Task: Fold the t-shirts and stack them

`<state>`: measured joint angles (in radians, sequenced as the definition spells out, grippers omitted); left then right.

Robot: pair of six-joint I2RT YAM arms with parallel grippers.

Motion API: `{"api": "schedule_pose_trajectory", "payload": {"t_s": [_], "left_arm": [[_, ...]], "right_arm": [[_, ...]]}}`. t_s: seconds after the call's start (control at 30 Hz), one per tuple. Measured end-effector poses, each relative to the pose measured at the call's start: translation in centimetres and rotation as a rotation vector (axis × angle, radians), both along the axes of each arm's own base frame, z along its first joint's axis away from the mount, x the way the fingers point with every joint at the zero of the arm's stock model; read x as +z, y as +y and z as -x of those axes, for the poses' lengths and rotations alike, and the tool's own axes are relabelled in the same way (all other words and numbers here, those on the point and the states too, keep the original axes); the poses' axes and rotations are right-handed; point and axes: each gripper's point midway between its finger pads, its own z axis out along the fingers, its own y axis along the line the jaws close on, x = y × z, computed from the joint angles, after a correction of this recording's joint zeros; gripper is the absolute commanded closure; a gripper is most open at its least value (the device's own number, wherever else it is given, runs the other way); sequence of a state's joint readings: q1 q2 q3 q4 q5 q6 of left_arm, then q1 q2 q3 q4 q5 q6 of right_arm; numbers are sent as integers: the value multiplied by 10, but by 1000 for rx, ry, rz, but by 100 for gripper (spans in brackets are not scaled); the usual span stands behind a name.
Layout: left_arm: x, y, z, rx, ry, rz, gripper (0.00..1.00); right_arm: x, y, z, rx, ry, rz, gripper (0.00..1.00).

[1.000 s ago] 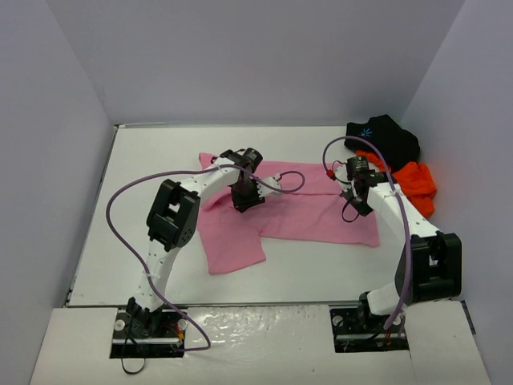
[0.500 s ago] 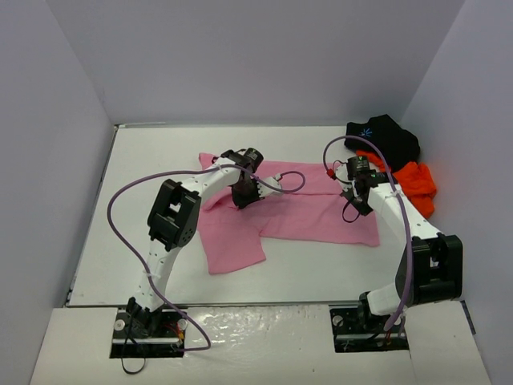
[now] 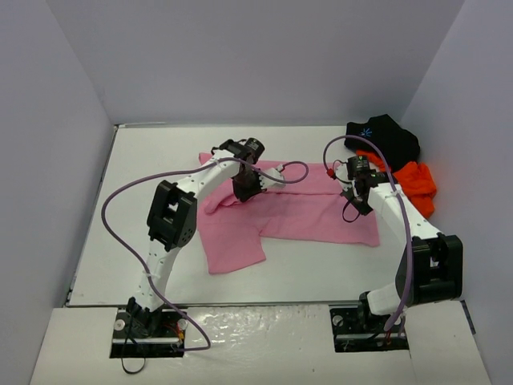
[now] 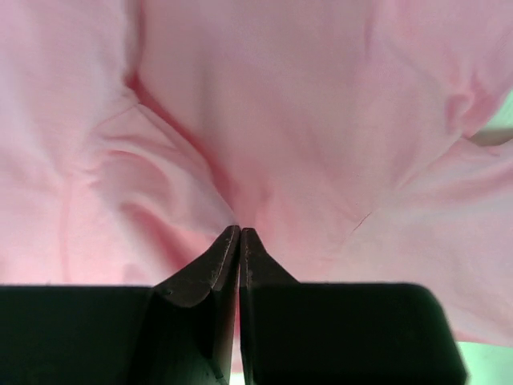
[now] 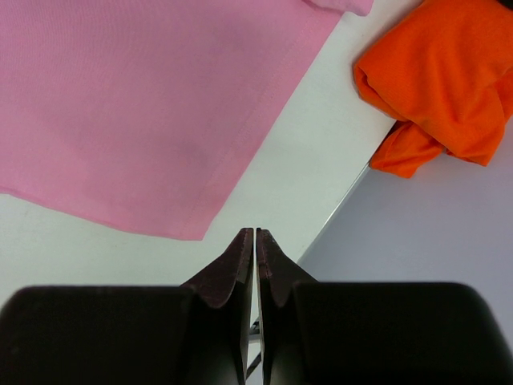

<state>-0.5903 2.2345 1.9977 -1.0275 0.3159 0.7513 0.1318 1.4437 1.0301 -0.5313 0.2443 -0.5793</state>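
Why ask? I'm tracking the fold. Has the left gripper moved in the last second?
Yes. The left gripper, shut on the plain pink cloth t-shirt, has shifted slightly toward the white table's far edge.

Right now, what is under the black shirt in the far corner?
The orange shirt peeks out from its near edge and seems to run beneath the black shirt. How far it goes under is hidden, as is the table below.
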Motion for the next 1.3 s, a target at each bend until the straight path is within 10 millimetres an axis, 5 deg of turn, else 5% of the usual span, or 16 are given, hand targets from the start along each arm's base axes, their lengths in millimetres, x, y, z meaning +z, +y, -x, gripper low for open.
{"api": "schedule_pose_trajectory", "payload": {"t_s": [0.2, 0.4, 0.53, 0.6, 0.67, 0.87, 0.9, 0.93, 1.2, 1.3], "left_arm": [[48, -20, -1, -18, -25, 81, 100], [67, -41, 14, -53, 28, 124, 100], [49, -57, 20, -86, 84, 136, 98], [36, -58, 27, -99, 124, 117, 92], [22, -53, 40, -107, 172, 85, 81], [-10, -29, 70, -94, 284, -15, 71], [-10, -27, 71, -92, 281, -16, 63], [-7, -26, 71, -91, 269, -13, 56], [66, -16, 37, -23, 54, 125, 57], [78, -2, 21, 25, 14, 143, 57]], "right_arm": [[-1, 2, 0, 4, 1, -10, 97], [0, 3, 0, 8, -2, -17, 96], [3, 3, 0, 8, -13, -18, 91], [3, 3, 1, 9, -15, -19, 79], [1, 3, 2, 10, -15, -18, 74], [-1, 3, 2, 12, -14, -18, 73], [-1, 3, 1, 12, -17, -19, 73], [-1, 3, 0, 12, -21, -19, 73], [10, 16, -30, 27, -75, -51, 83], [13, 29, -49, 42, -95, -68, 84]]}}
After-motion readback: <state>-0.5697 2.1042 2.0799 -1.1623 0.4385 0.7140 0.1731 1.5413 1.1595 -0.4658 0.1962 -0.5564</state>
